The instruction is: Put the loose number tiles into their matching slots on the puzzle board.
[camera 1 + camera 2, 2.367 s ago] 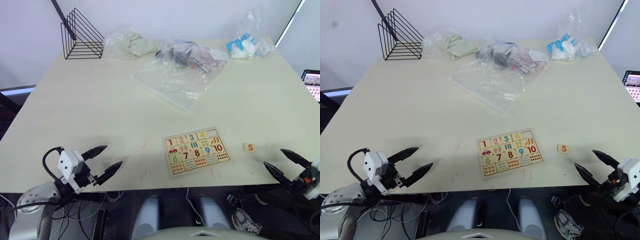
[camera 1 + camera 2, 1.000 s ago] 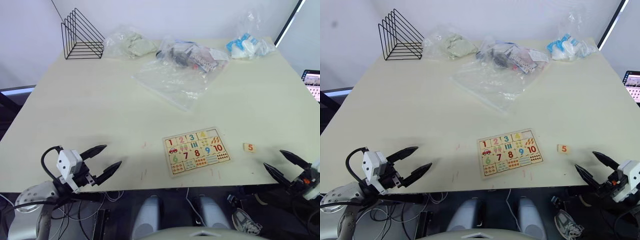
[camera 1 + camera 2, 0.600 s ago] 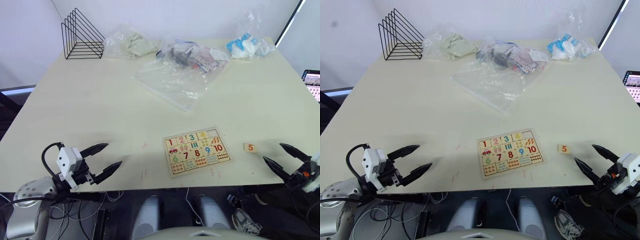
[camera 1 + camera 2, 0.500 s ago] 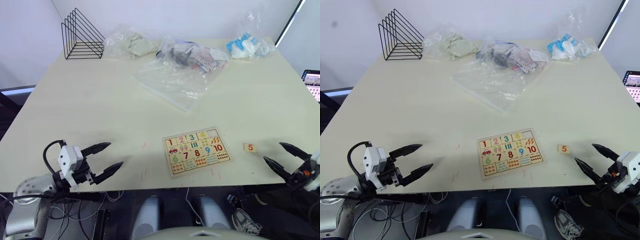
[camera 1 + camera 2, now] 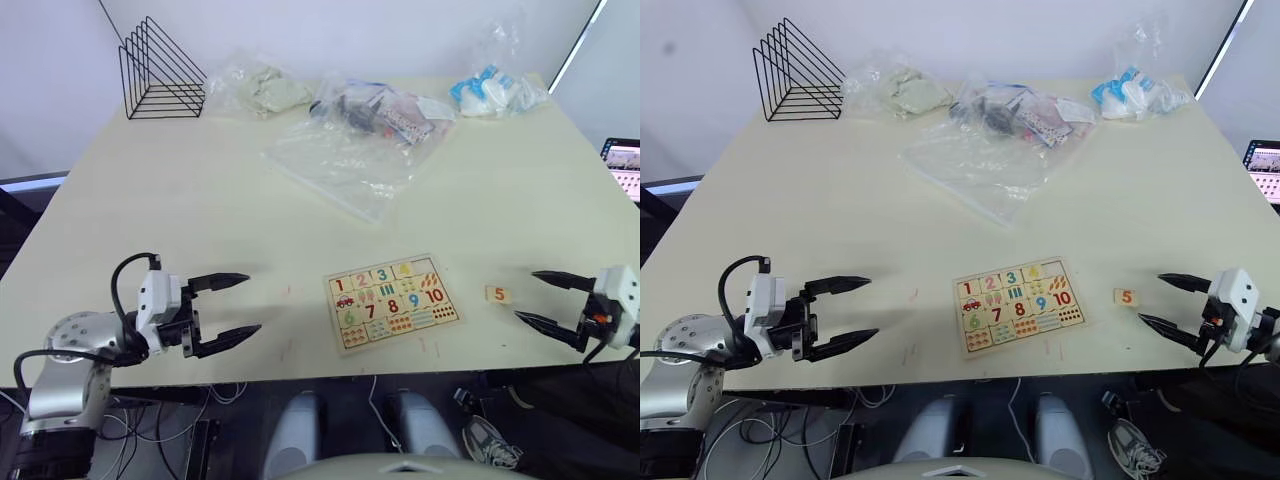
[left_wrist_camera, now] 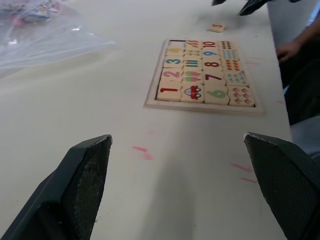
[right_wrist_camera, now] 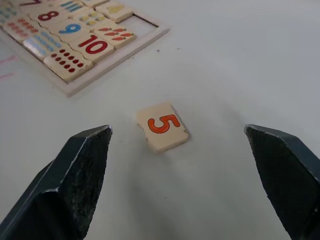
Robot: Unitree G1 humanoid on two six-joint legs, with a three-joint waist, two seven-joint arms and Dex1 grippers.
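Note:
The puzzle board (image 5: 392,300) lies flat near the table's front edge, filled with number and picture tiles except for one empty slot (image 7: 145,22) at its far right corner. One loose number tile, an orange 5 (image 5: 498,294), lies on the table just right of the board. My right gripper (image 5: 525,295) is open, low over the table just right of that tile, its fingers pointing at it; the tile (image 7: 162,126) sits between and just beyond them. My left gripper (image 5: 252,303) is open and empty, left of the board, pointing toward the board (image 6: 202,75).
A black wire rack (image 5: 160,70) stands at the far left corner. Clear plastic bags (image 5: 345,165) and filled bags (image 5: 385,112) lie across the back, with another bag (image 5: 495,92) at the far right. A person's hand (image 6: 285,50) is beside the table's edge.
Both arms have come in over the table. The left gripper moved right toward the board, and the right gripper moved left, close up to the 5 tile. Both stay open.

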